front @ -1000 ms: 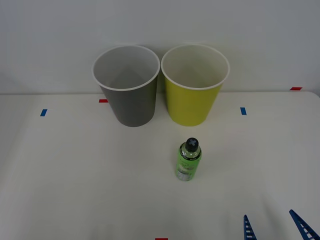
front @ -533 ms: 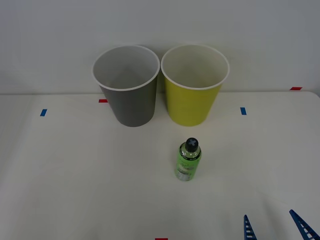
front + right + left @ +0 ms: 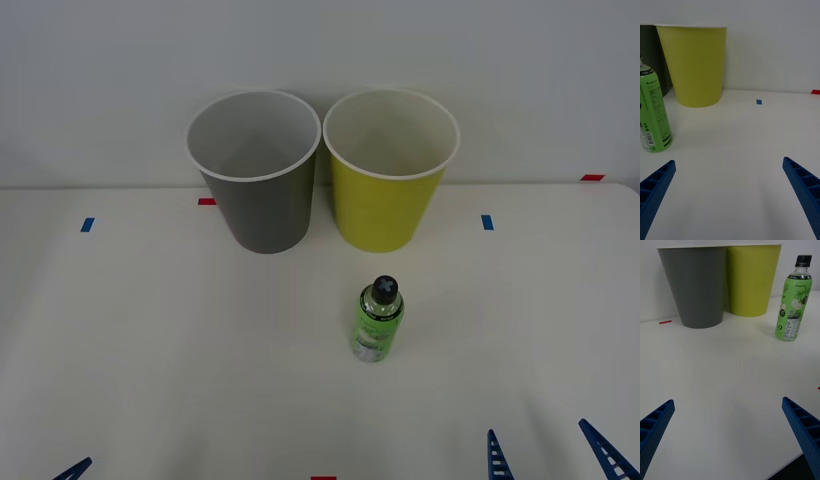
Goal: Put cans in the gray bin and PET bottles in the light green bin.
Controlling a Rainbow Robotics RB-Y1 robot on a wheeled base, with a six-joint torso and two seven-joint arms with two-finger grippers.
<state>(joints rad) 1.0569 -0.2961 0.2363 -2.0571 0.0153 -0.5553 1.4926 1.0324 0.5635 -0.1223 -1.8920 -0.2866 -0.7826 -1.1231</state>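
Observation:
The gray bin point(image 3: 255, 190) and the light green bin point(image 3: 388, 195) stand upright side by side at the back of the white table, both showing pale insides. The PET bottle point(image 3: 377, 322), green-labelled with a black cap, stands upright in front of the light green bin. No cans are in view. My right gripper point(image 3: 548, 452) is open at the front right, nearer me than the bottle. In the right wrist view the bottle point(image 3: 653, 112) is beside one finger, short of the green bin point(image 3: 694, 67). My left gripper point(image 3: 728, 401) is open, with a fingertip point(image 3: 72, 468) at the front left.
Blue tape marks point(image 3: 87, 225) point(image 3: 487, 222) and red tape marks point(image 3: 207, 201) point(image 3: 592, 177) lie on the table. A plain wall rises right behind the bins. Open tabletop lies between both grippers and the bins. The table's front edge point(image 3: 790, 467) is near the left gripper.
A left fingertip has come into the front view at the bottom left edge. The bottle, the bins and the right gripper have not moved.

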